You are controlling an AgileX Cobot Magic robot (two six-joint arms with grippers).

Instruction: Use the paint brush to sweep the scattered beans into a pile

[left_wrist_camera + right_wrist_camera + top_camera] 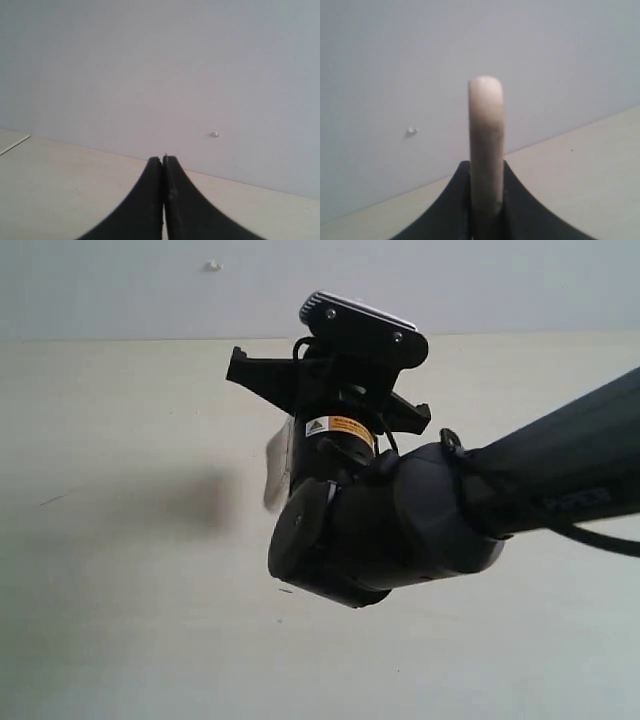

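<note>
Right end effector [485,166] clamping paint brush [486,115] handle, left end effector [163,160] closed, empty

The exterior view looks down at a slant across the pale worktop [120,590] toward the grey wall [500,280] behind it, so near the right arm [520,480] that its dark wrist fills the middle. The left wrist view sits low behind the left pincer [163,161], facing along its pressed-together fingers to that wall. The right wrist view looks the same way past the right pincer [485,167], clamped on the paint brush [486,120]; all three views share the worktop's far edge and one white speck [212,266] on the wall.
</note>
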